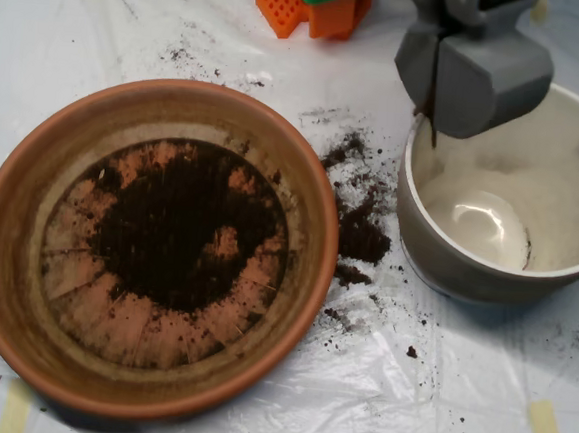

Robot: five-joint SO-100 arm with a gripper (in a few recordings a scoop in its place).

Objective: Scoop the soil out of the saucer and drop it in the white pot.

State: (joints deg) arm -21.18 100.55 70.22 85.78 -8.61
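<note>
Soil [173, 229] mostly lay in the saucer [6, 244] near the sheet's left edge; some had spilled between it and the white pot [446, 269]. The scoop [471, 80] hung clenched over the pot's rim, its bowl holding soil.

Terracotta saucer [11, 255] left, dark soil [173, 232] patch mid-base; white pot [446, 264] right, upright, some soil spilled between.
</note>
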